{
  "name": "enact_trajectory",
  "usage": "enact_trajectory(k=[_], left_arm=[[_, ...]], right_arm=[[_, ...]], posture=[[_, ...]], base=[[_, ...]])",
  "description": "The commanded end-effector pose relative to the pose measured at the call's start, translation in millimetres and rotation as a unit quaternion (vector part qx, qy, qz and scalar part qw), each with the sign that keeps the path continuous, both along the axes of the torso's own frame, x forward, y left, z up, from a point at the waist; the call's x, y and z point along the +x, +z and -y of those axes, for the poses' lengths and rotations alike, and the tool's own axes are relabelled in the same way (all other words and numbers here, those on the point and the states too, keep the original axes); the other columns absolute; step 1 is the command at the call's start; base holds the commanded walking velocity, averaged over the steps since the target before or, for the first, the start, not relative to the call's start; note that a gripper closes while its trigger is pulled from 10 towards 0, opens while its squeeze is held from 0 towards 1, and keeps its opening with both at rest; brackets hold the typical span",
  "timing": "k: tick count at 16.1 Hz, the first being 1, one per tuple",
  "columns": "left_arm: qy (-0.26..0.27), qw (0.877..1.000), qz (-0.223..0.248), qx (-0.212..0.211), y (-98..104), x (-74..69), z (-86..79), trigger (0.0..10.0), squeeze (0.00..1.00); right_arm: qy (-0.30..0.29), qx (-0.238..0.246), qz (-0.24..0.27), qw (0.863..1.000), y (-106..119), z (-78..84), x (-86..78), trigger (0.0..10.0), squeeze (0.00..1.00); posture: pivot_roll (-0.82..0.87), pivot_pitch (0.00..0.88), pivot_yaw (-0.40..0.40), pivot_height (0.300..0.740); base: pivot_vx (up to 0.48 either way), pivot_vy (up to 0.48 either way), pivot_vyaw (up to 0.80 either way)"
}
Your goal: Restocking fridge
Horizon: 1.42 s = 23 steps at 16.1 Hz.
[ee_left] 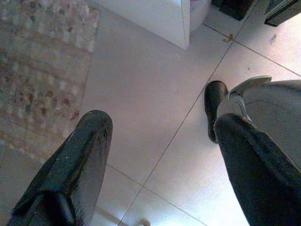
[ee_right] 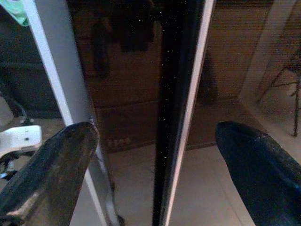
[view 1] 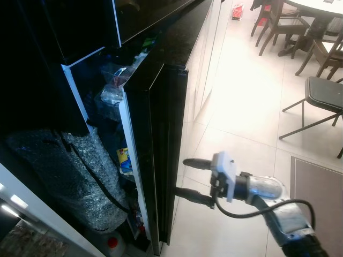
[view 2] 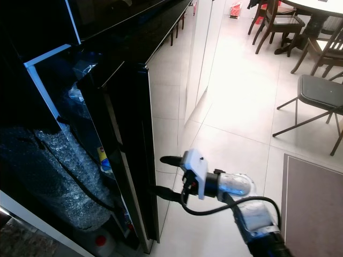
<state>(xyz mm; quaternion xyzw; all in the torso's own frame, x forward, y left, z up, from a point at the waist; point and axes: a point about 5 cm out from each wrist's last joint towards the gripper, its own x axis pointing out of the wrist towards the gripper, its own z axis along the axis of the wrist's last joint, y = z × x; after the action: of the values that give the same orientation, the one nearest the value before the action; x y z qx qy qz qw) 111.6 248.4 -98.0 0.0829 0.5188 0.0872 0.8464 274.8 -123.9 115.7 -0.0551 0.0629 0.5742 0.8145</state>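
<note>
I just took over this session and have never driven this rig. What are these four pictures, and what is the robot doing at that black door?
The two wide pictures come from the stereo camera on the robot's head, looking down and forward. They show a tall black fridge door standing partly open, with bottles and packets on its inner shelves and a bubble-wrapped bundle low inside. The silver arm is the robot's right one; the right gripper has two long black fingers, spread open, right at the door's outer edge, one above the other. It holds nothing.

The right wrist view looks along those fingers: the door's edge stands between them.

The left wrist view looks down at the tiled floor beside a patterned rug; the left gripper hangs open.

Chairs stand on the floor beyond.
</note>
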Motion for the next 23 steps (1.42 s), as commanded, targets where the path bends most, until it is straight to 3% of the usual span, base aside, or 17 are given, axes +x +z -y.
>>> enact_trajectory(k=[1,6,11,17,18,23], left_arm=[[0.009,1.000,-0.006,-0.001,-1.2,-3.6,0.0,10.0,0.00],[0.014,1.000,-0.004,-0.003,-1.2,-3.2,0.3,10.0,0.00],[0.012,1.000,-0.004,-0.004,-1.2,-2.7,0.9,10.0,0.00],[0.010,1.000,-0.004,-0.005,-1.2,-2.1,1.4,10.0,0.00],[0.009,1.000,-0.003,-0.005,-1.1,-1.4,1.7,10.0,0.00],[0.008,1.000,-0.001,-0.005,-0.7,0.3,2.3,10.0,0.00]], right_arm=[[0.003,-0.006,0.009,1.000,0.7,-5.4,2.9,10.0,0.00],[0.008,0.013,0.017,1.000,2.6,-22.5,9.1,10.0,0.00],[0.036,0.042,0.018,0.998,3.3,-53.1,7.8,10.0,0.00],[0.061,0.068,0.027,0.995,9.6,-97.0,15.2,10.0,0.00],[0.073,0.072,0.025,0.994,11.1,-113.4,16.3,10.0,0.00],[0.067,0.073,0.006,0.995,13.4,-158.3,25.9,10.0,0.00]], posture=[[0.06,0.000,-0.018,0.740],[0.06,0.000,-0.019,0.740],[0.06,0.000,-0.016,0.740],[0.06,0.000,-0.011,0.740],[0.06,0.000,-0.012,0.740],[0.06,0.000,-0.016,0.740]], base=[[0.000,0.000,0.00],[0.000,0.000,0.00],[0.000,0.000,0.00],[0.000,0.000,0.00],[0.000,0.000,0.00],[0.000,0.000,0.00]])
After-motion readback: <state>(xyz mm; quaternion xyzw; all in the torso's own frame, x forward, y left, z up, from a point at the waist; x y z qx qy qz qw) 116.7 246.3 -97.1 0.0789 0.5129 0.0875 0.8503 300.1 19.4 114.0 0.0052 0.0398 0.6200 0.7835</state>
